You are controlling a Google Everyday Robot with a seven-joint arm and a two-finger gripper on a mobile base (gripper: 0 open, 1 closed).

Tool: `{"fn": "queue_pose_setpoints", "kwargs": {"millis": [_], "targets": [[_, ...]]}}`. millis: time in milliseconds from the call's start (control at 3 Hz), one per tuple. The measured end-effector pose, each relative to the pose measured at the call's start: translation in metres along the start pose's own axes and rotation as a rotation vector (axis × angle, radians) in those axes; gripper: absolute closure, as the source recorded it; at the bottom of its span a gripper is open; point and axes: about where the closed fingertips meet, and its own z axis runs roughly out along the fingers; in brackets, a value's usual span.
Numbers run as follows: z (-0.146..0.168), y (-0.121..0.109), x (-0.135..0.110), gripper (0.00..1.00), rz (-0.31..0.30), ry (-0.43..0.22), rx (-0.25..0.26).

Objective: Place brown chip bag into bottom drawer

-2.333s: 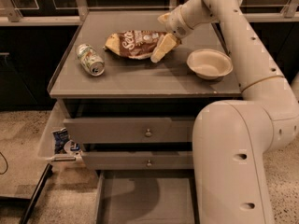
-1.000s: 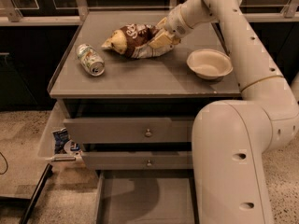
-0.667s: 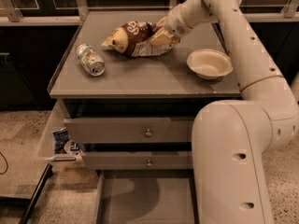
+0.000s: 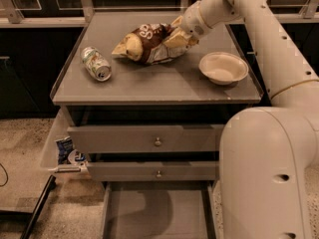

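The brown chip bag (image 4: 147, 44) is up on the desk (image 4: 149, 86), toward the back and a little left of the middle, lying slantwise with its tan left end low and its right end raised. The gripper (image 4: 180, 33) is at that raised right end, fingers closed on the crinkled foil; from here I cannot tell whether the bag's lower end touches the surface. The pale arm (image 4: 279, 49) reaches in from the right and fills the near right corner. To the bag's left, well apart from it, a soda can (image 4: 95, 63) lies on its side. To the right, near the gripper but not touching it, sits a shallow cream bowl (image 4: 234, 59), only its pale inside showing. Under the desk two grey drawers with small knobs, the top drawer (image 4: 124, 138) and the middle drawer (image 4: 129, 172), stand pushed in or nearly so. Below them the bottom drawer (image 4: 149, 215) is pulled out toward me, showing its flat grey floor with a shadow across it. Off the cabinet's left side a clear bin (image 4: 49, 151) holds a small blue-white packet (image 4: 64, 150).
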Motion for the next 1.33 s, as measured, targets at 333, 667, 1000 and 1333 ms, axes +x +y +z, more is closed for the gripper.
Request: {"fn": "queue_pose_setpoints", "kwargs": {"millis": [333, 667, 1000, 1333], "targets": [[-0.034, 0.016, -0.017, 1.0, -0.044, -0.051, 0.022], [-0.071, 0.041, -0.031, 1.0, -0.095, -0.083, 0.054], [-0.097, 0.082, -0.034, 1.0, -0.129, -0.093, 0.045], [-0.125, 0.136, -0.021, 1.0, -0.117, -0.078, -0.001]]}}
